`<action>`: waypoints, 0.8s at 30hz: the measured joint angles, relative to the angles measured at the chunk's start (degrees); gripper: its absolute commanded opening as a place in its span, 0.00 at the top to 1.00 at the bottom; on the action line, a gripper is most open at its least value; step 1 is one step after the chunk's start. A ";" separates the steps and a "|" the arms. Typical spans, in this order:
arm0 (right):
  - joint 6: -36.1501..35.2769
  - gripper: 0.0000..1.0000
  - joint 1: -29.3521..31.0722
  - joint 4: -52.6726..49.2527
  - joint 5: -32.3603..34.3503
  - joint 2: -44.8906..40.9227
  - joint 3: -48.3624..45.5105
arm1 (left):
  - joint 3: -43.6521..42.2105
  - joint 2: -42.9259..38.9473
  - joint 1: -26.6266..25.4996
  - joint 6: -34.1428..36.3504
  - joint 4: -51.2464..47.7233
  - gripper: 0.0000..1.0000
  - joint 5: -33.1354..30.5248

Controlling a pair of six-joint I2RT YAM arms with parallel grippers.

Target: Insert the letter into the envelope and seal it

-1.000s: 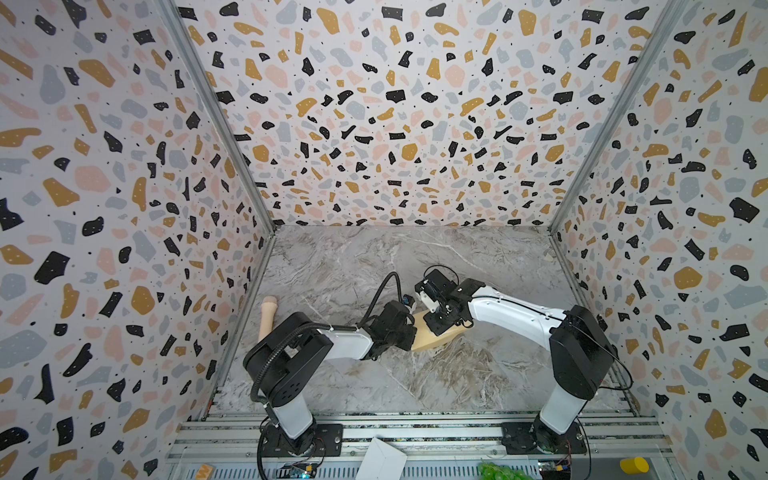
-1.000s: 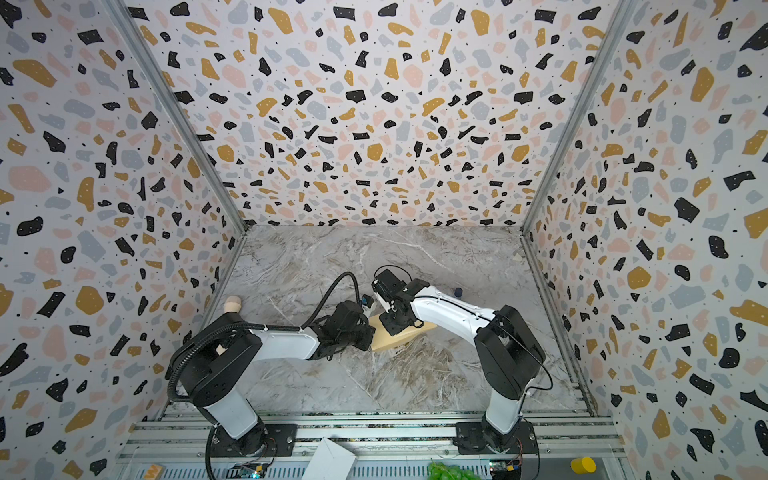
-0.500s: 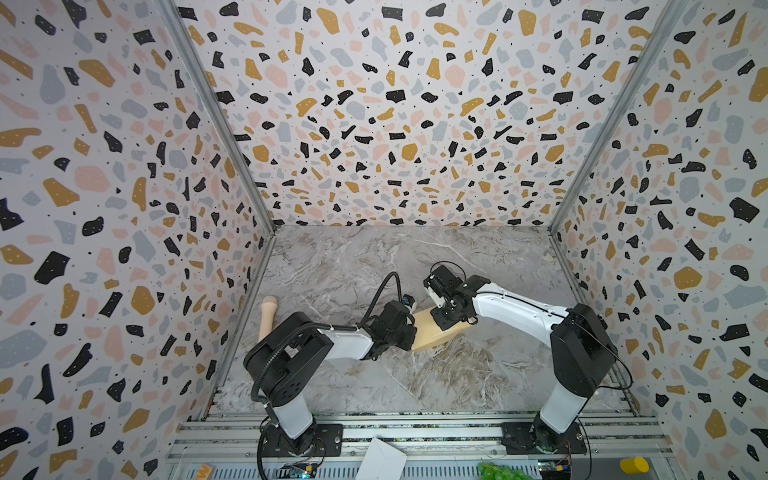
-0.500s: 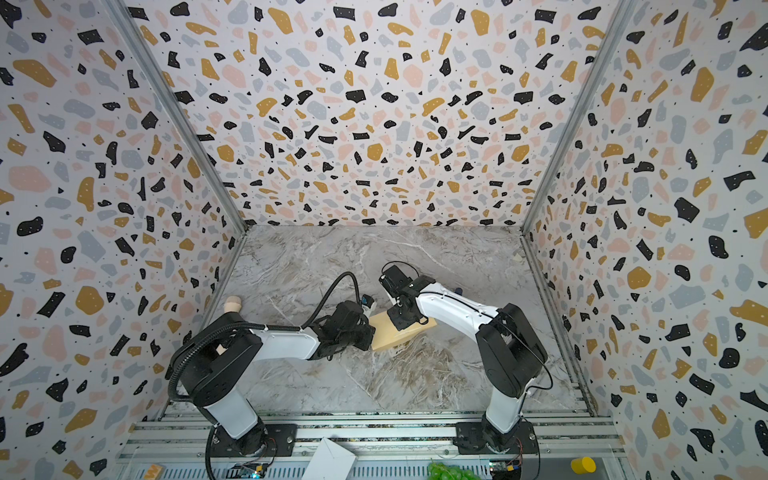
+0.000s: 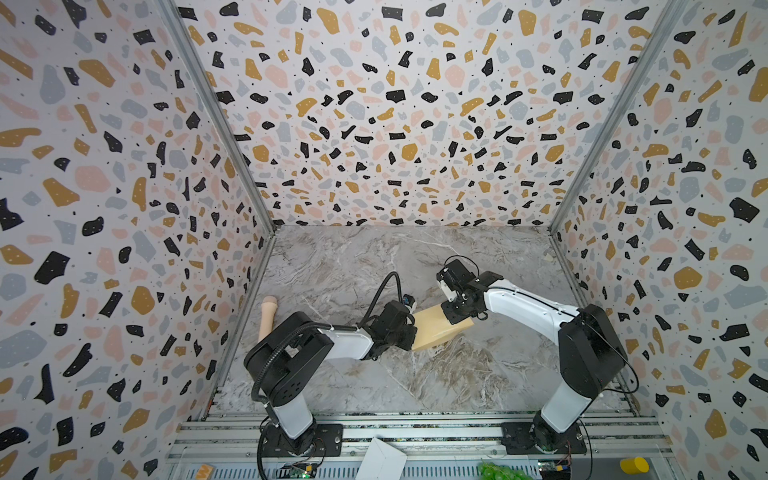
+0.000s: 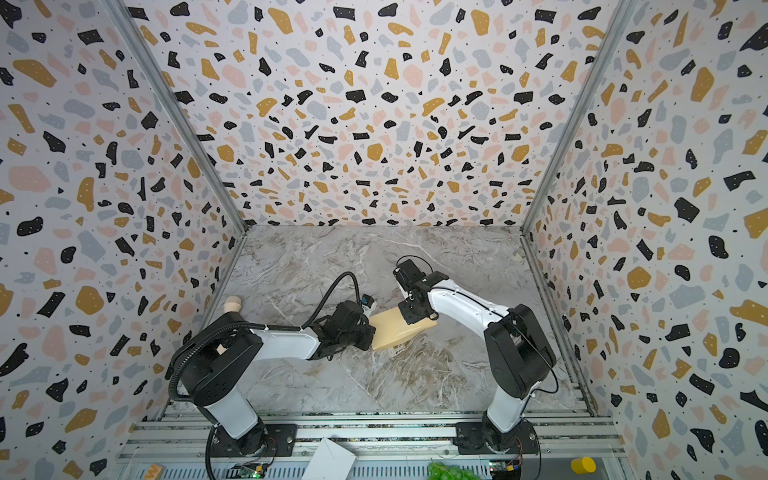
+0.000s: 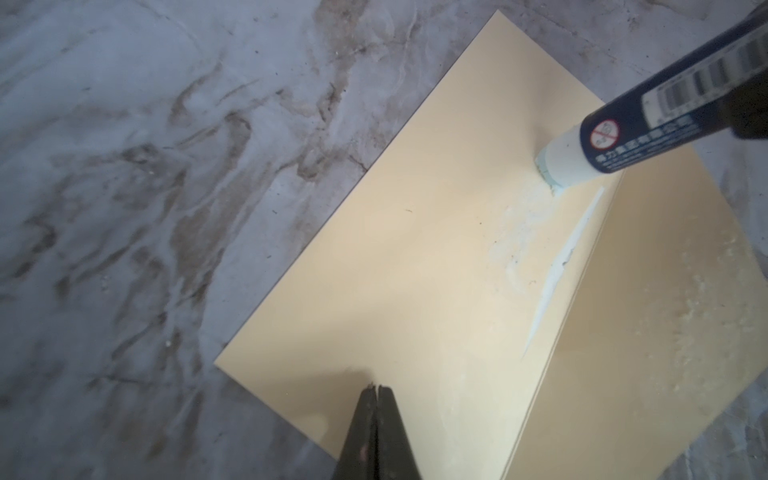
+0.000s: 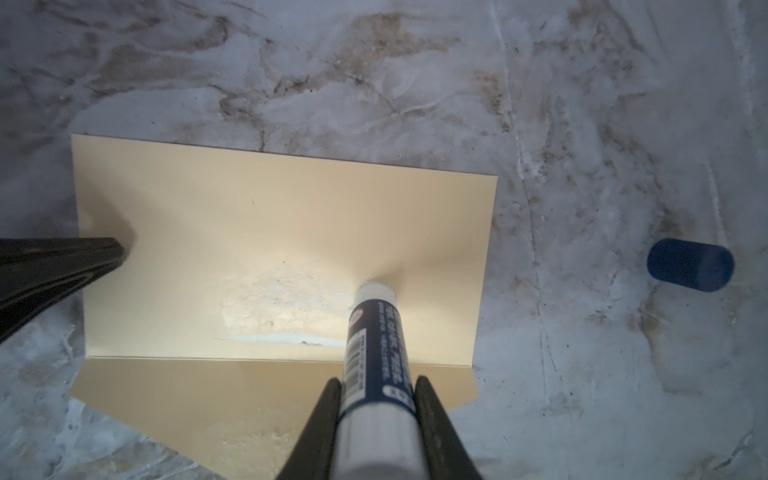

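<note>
Found the envelope (image 5: pixel 436 328) flat near the middle of the bench (image 5: pixel 374 374), flap (image 8: pixel 249 407) folded open. Noted a white glue smear (image 8: pixel 282 299) on its face. Observed the right gripper (image 8: pixel 378 382) clamped on a glue stick (image 8: pixel 376 332) with the tip pressed to the envelope beside the smear. Saw the left gripper (image 7: pixel 377 390) closed, tips resting on the envelope near one short edge. Logged a blue cap (image 8: pixel 690 264) on the bench, clear of the envelope and past the opposite end.
</note>
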 measured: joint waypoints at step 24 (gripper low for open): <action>0.46 1.00 7.98 2.67 -4.13 1.36 1.84 | 0.11 0.00 0.00 0.00 -0.11 1.00 0.02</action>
